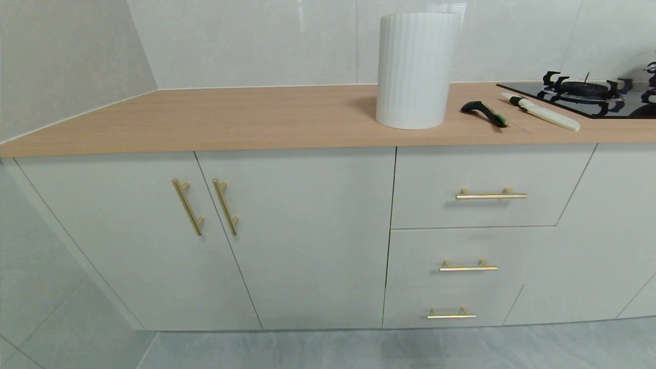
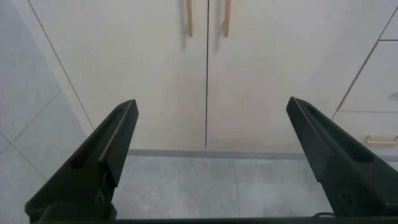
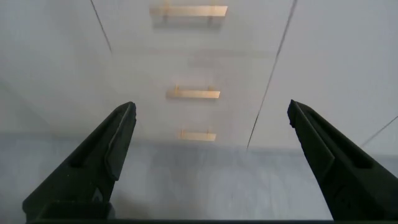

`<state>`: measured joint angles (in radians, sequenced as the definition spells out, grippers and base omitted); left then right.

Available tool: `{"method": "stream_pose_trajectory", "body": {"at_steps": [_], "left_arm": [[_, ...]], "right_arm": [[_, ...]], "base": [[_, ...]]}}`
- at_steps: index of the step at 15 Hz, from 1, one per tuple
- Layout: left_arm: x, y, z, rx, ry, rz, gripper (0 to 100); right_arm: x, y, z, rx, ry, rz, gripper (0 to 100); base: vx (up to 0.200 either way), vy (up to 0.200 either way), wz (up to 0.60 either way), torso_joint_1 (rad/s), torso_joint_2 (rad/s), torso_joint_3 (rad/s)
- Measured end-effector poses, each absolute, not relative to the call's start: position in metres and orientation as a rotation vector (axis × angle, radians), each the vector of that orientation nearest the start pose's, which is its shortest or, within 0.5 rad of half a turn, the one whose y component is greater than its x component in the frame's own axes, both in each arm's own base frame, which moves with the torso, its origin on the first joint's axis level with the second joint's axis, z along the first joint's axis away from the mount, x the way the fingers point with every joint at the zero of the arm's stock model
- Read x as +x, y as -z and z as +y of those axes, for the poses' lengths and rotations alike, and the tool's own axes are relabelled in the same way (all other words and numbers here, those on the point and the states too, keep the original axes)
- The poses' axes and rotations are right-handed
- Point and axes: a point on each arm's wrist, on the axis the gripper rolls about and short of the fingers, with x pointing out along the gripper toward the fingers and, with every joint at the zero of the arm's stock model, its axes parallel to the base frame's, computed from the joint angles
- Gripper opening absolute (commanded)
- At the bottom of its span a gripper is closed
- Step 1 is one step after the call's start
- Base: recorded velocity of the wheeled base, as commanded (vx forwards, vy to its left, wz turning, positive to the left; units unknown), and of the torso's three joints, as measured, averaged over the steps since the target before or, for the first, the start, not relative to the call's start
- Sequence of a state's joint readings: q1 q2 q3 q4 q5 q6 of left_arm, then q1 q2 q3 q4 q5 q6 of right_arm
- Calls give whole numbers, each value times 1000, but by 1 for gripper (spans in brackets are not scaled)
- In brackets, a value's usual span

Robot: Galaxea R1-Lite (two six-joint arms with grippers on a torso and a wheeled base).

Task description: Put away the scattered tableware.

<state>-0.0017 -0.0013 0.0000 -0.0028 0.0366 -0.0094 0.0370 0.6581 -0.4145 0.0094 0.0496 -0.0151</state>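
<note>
White jar (image 1: 414,70) is flanked at three o'clock by peeler (image 1: 484,113) and knife (image 1: 540,111); left gripper (image 2: 211,104) and right gripper (image 3: 211,106), held apart, should be raised first.

Wood countertop (image 1: 230,118) — pale cabinets (image 1: 307,230), tiled floor (image 1: 359,348).

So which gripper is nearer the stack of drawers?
Right. The right gripper sits directly in front of the drawers; the left gripper sits in front of the double cabinet doors beside them.
</note>
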Motion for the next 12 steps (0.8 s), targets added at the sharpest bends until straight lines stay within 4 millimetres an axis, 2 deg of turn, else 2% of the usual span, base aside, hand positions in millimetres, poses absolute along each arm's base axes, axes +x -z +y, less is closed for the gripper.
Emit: {"method": "stream_pose_trajectory", "body": {"at_steps": [3,6,9,12], "left_arm": [[-23,-76,1,-10,-35,-4,100],[-23,-76,1,-10,-35,-4,100],[-23,-76,1,-10,-35,-4,100],[-23,-76,1,-9,-35,-4,100]], "right_arm": [[113,-184,8,-30,-123,479,100],[182,-171,14,-43,-137,535,100],[237,-145,19,-51,-136,570,100],[280,-111,21,-60,-112,605,100]], "base": [[0,0,0,0,0,0],[0,0,0,0,0,0],[0,0,0,0,0,0],[0,0,0,0,0,0]]}}
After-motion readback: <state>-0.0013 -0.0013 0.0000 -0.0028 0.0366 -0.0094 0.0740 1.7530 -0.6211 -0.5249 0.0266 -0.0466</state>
